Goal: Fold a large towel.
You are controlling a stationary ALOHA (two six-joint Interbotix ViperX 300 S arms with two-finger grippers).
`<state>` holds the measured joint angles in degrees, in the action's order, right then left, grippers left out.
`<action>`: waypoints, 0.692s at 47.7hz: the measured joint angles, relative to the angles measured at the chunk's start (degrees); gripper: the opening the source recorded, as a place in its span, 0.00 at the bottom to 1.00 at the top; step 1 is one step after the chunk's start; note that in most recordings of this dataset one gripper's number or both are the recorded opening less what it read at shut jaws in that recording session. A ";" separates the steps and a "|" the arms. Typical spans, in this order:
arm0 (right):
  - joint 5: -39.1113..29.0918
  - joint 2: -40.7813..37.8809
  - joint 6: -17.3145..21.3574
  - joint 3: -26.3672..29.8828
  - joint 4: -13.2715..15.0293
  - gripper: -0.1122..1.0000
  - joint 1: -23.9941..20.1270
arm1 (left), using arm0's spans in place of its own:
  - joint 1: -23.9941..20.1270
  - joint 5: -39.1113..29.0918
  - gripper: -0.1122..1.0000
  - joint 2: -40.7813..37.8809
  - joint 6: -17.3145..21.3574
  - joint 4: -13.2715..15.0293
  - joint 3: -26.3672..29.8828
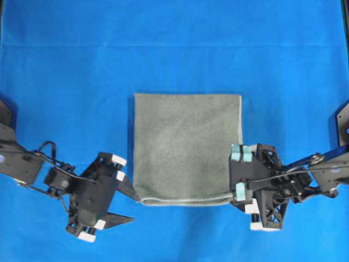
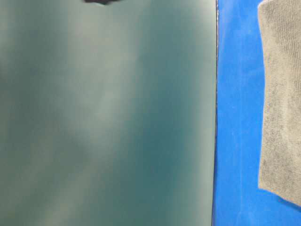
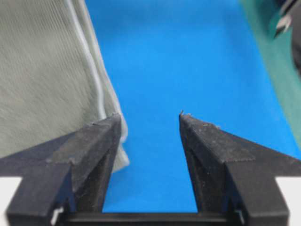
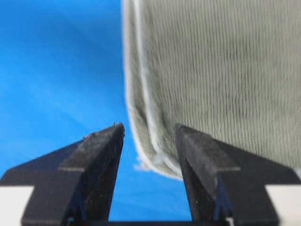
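Overhead view: we're seeing the towel (image 1: 186, 148) lying flat in the middle of the blue surface (image 1: 65, 65), already folded into a compact near-square w/ a rounded doubled edge along the side nearest the arms. The left claw (image 1: 126, 204) is sitting just off the towel's near-left corner, jaws spread wide, nothing in them. The right claw (image 1: 233, 179) is hovering at the near-right corner; from up here its jaws are hidden under the arm, so we're taking its state from the wrist cam.

Table-level view: mostly a blurred dark-green panel (image 2: 108, 113) blocking things. At the right we're only getting a strip of blue and part of the towel (image 2: 281, 103) lying flat on it. No claws visible.

Left wrist view: the left claw (image 3: 151, 123) is standing open, blue surface showing btwn the jaws; the towel (image 3: 42, 80) w/ its pale stitched edge is lying right beside the left-hand jaw, not gripped.

Right wrist view: the right claw (image 4: 149, 132) is open too, w/ the towel (image 4: 221, 75) corner and its stacked layers sitting just ahead of the jaws, not pinched.

We're judging that at least one fold is done and both claws are free of it. Whether another fold is left, we can't tell; the bundle is looking neat already.
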<state>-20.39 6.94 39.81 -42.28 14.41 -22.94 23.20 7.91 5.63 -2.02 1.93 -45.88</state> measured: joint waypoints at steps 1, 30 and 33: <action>0.00 0.62 -0.09 0.00 0.00 0.57 -0.09 | -0.09 -0.26 0.55 0.88 0.18 -0.09 0.00; -6.50 32.26 -0.18 -4.48 19.07 0.56 -0.09 | -8.09 -8.70 0.55 32.70 6.86 0.00 -7.12; -7.29 36.47 -0.18 -5.80 21.18 0.56 -0.09 | -9.58 -9.67 0.55 36.39 6.94 -0.09 -8.61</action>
<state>-27.69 43.42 39.64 -48.08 35.60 -23.03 13.62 -1.76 42.01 4.92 1.85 -54.49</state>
